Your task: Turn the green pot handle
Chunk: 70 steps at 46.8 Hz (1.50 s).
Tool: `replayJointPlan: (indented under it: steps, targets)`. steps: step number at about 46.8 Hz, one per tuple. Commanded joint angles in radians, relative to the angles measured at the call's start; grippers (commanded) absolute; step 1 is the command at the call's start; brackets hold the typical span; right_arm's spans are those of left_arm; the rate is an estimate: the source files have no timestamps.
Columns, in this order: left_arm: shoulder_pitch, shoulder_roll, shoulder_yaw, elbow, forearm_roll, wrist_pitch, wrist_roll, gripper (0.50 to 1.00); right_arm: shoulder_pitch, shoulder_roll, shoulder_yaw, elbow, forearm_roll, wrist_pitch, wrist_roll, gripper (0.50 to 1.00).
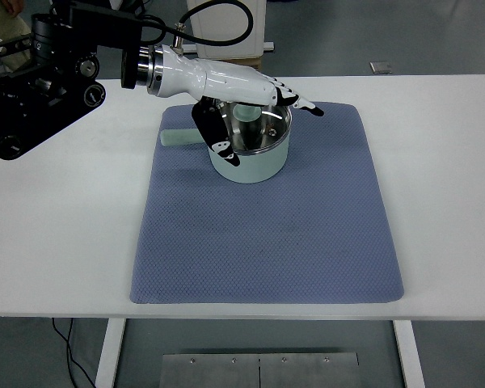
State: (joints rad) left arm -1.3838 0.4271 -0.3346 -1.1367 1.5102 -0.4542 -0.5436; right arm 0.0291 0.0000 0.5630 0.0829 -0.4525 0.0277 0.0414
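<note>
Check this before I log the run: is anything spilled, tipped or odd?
Nothing stands out. The green pot sits upright on the blue mat, handle pointing left. The left hand hovers open over its rim.
</note>
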Motion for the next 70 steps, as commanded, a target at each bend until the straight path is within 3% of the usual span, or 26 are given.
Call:
replayJointPlan:
  steps: [1,18,36,57,70]
  targets:
    - [0.003,0.001,-0.021,0.002,-0.036,0.017,0.02,1.0,0.0,0.0,0.0,0.0,0.0,0.0,0.0,1.0]
    - [0.014,0.036,-0.037,0.012,-0.409,0.112,0.119,1.0,0.0,0.0,0.0,0.0,0.0,0.0,0.0,1.0]
    - [0.037,0.064,-0.037,0.075,-0.725,0.213,0.12,1.0,0.0,0.0,0.0,0.0,0.0,0.0,0.0,1.0]
    - [0.135,0.111,-0.034,0.14,-1.123,0.321,0.12,1.0,0.0,0.0,0.0,0.0,0.0,0.0,0.0,1.0]
    - [0.209,0.121,-0.035,0.153,-1.275,0.37,0.12,1.0,0.0,0.0,0.0,0.0,0.0,0.0,0.0,1.0]
